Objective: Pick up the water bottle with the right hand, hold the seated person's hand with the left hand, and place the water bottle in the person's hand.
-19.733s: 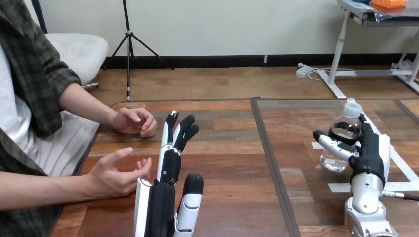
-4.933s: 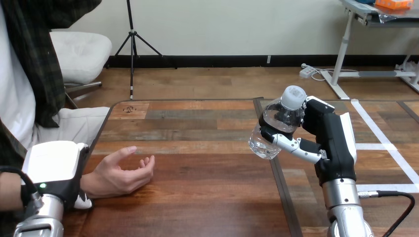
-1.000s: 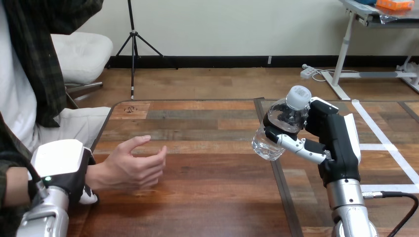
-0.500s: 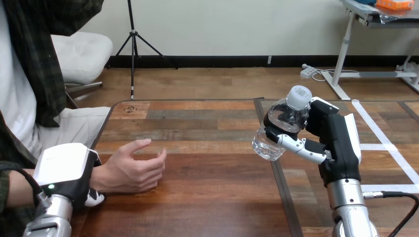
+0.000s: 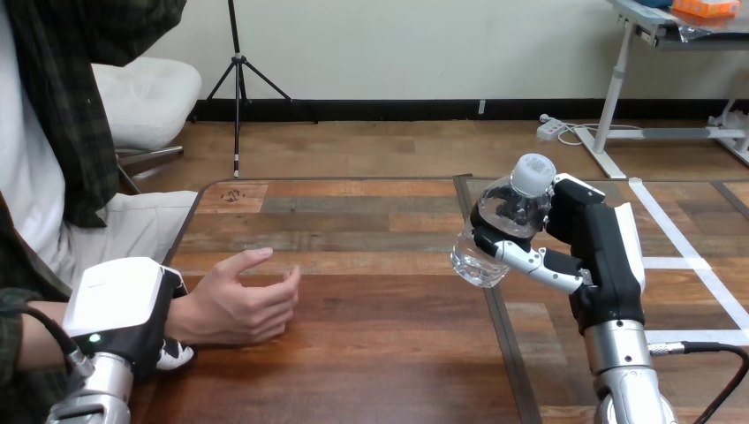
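Fingers (image 5: pixel 530 258) of the right robot hand (image 5: pixel 605 256) are curled round the water bottle (image 5: pixel 495 234). They grip it about its middle and hold it clear of the counter (image 5: pixel 371 353), tilted so that its white cap (image 5: pixel 533 172) sits uppermost and leans toward the palm. The bottle hangs above the dark strip (image 5: pixel 499 344) that runs across the counter. It is well apart from the person's hand (image 5: pixel 238 305), which rests on its edge at the view's left, palm turned toward the bottle and fingers loosely bent. The left robot hand (image 5: pixel 119 300) lies over the person's wrist (image 5: pixel 187 316) with its white back upward. One of its fingertips (image 5: pixel 177 353) shows beneath the wrist on the near side, so it appears clasped round the wrist rather than round the hand itself. By this showing, the pick-up is done and the steadying hold looks to be in place. What is left is the handover: drawing the person's hand rightward to the bottle, settling it between the person's thumb and fingers, and loosening the right robot hand once the person has it. With the palm half closed and standing on edge, the bottle would probably have to come in sideways.
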